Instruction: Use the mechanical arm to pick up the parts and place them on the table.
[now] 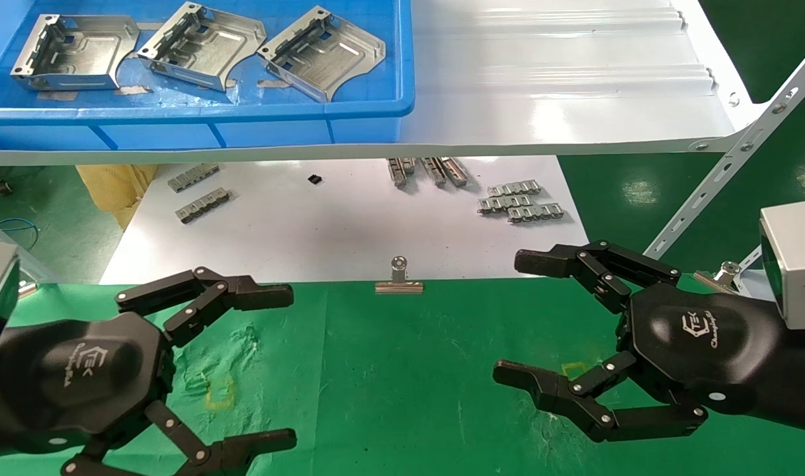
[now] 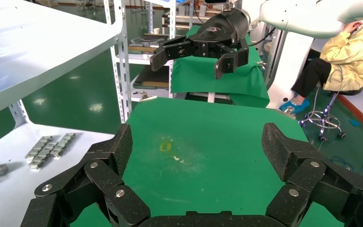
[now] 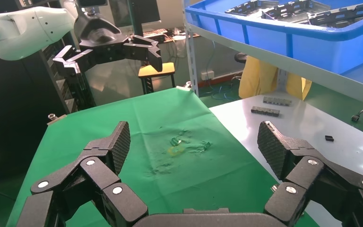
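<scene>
Three silvery sheet-metal parts lie in a blue bin on the white shelf: one at left, one in the middle, one at right. They also show in the right wrist view. The table is covered in green cloth and bears no part. My left gripper hovers open and empty over its left side. My right gripper hovers open and empty over its right side. Each wrist view shows the other gripper far off: the right gripper, the left gripper.
A silver binder clip holds the cloth's far edge. Behind it a white sheet carries several small grey link strips. A slanted perforated shelf post stands at right. Yellow marks sit on the wrinkled cloth.
</scene>
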You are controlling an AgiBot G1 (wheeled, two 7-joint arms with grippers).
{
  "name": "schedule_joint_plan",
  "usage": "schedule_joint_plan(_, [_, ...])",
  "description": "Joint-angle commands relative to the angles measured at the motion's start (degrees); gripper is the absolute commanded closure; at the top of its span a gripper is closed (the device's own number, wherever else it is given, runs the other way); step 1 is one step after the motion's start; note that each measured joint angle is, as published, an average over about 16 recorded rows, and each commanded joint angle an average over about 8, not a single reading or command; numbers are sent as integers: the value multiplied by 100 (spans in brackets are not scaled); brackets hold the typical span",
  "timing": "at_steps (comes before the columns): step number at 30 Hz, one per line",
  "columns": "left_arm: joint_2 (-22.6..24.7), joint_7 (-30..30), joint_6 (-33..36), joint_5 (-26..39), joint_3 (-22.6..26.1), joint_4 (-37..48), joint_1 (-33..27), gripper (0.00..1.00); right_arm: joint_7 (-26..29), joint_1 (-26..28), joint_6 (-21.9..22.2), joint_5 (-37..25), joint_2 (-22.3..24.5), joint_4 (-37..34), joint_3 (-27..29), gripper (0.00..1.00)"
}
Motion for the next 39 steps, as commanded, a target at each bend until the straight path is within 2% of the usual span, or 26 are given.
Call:
schedule_joint_plan(1, [0,0,0,0,0,0,0,0,0,0,0,0,0,0,0,0])
schedule_joint_plan(26, [0,0,0,0,0,0,0,0,0,0,0,0,0,0,0,0])
schedule_joint_plan(27, [0,0,0,0,0,0,0,0,0,0,0,0,0,0,0,10])
schedule_joint_plan(34, [0,0,-1,0,0,0,0,0,0,0,0,0,0,0,0,98])
schedule_joint_plan(39, [70,-6,-96,26,5,53,-47,0,0,0,0,0,0,0,0,100])
